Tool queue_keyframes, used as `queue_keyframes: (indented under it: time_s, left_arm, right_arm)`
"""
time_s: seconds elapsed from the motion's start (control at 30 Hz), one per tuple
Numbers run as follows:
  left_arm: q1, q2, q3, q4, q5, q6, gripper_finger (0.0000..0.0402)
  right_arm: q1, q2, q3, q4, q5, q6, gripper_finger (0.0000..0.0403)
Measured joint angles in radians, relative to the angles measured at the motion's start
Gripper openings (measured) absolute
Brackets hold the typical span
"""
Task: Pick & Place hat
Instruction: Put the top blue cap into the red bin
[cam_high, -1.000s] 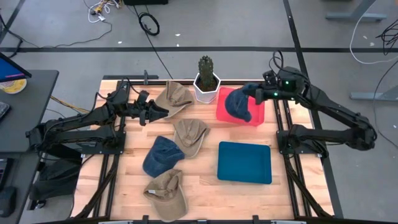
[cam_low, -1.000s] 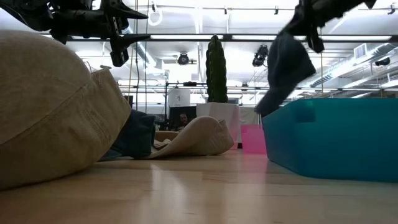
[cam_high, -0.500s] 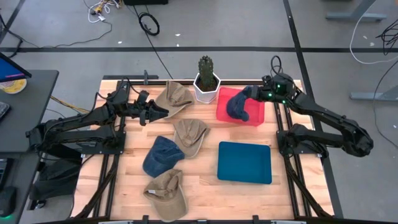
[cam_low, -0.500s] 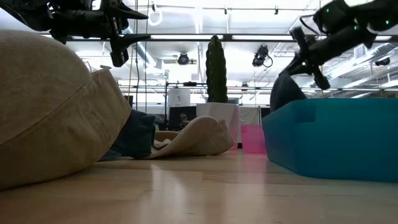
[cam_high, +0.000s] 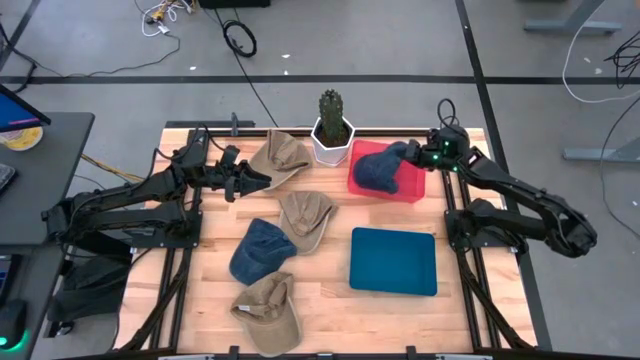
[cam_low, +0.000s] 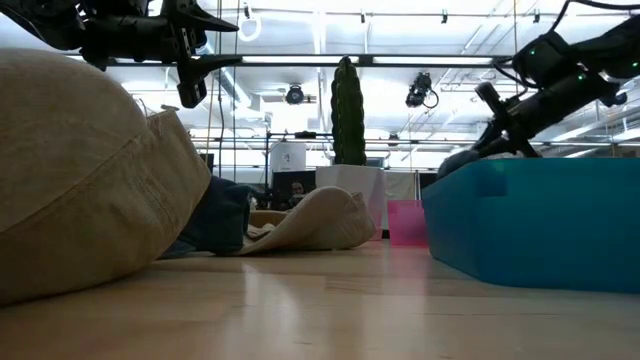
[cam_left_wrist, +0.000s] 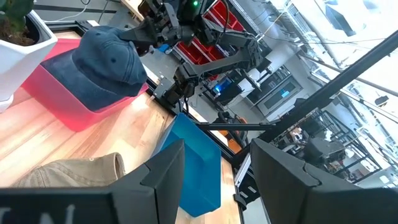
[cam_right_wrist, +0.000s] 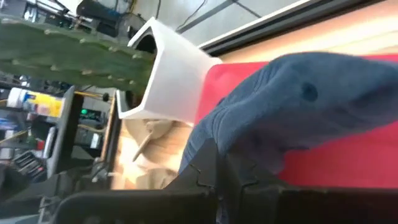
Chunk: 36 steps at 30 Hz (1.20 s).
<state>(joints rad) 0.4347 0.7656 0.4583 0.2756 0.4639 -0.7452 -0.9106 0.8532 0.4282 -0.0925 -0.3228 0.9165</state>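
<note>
5 hats (cam_high: 262, 251), 2 bins (cam_high: 392, 261), 1 potted cactus (cam_high: 331, 127).

we see two matte black jointed arms, left arm (cam_high: 130, 195) and right arm (cam_high: 520, 190), with black cables looped along them and green lights glowing near the right wrist.

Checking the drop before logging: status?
Right gripper shut on blue hat, hat down in red bin. Left gripper open, waiting over tan hat. Nothing blocking.
</note>
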Motion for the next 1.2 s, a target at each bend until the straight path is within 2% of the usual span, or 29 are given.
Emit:
queue_keyframes:
  time_s: [0.43, 0.8, 1.2]
  left_arm:
    - [0.0, 0.0, 0.0, -0.002, -0.001, -0.002, 0.0188]
    - [0.0, 0.0, 0.0, -0.006, -0.027, -0.002, 0.0188]
    - [0.0, 0.0, 0.0, -0.006, -0.027, -0.009, 0.0188]
  right_arm:
    - [-0.067, 0.0, -0.002, -0.05, 0.068, -0.13, 0.0]
    - [-0.068, 0.0, -0.002, -0.022, 0.05, -0.283, 0.0]
    - [-0.068, 0.0, -0.002, -0.219, 0.07, -0.154, 0.0]
